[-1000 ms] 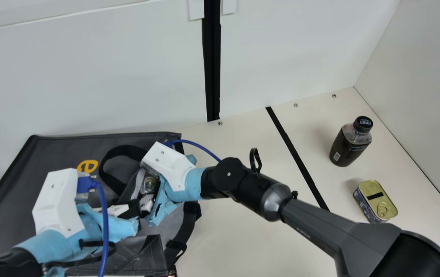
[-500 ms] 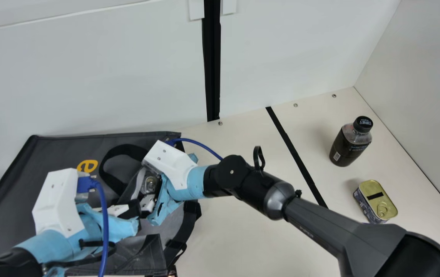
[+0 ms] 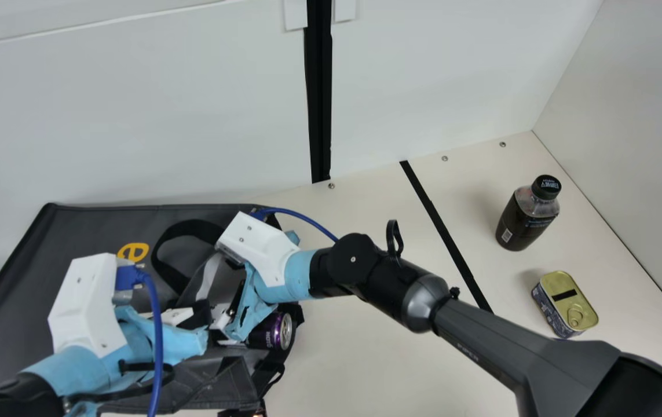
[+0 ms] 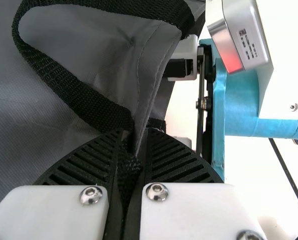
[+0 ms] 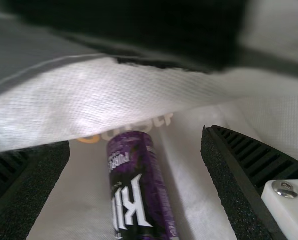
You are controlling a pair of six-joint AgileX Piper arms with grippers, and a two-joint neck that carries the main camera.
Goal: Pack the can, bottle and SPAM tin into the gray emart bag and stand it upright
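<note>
The gray emart bag (image 3: 90, 229) lies on the table at the main view's left. My left gripper (image 3: 198, 327) is at its mouth; in the left wrist view the left gripper (image 4: 128, 162) is shut on the bag's black strap and edge (image 4: 133, 112). Beside it, my right gripper (image 3: 227, 323) reaches in at the mouth. In the right wrist view the right gripper (image 5: 136, 142) stands open, the purple can (image 5: 136, 185) lying on the pale lining beyond its fingers. The can's end (image 3: 281, 331) shows at the bag's right side. The bottle (image 3: 527, 214) stands upright, the SPAM tin (image 3: 565, 304) nearer.
The right arm (image 3: 388, 284) stretches across the table between the bag and the tin. A black tape line (image 3: 446, 231) crosses the table left of the bottle. Walls rise behind the table (image 3: 359, 359) and at its right.
My right gripper has let go of the can, which has dropped from between its fingers toward the bag's right side. The right arm has shifted slightly right; the bag's mouth has moved a little.
</note>
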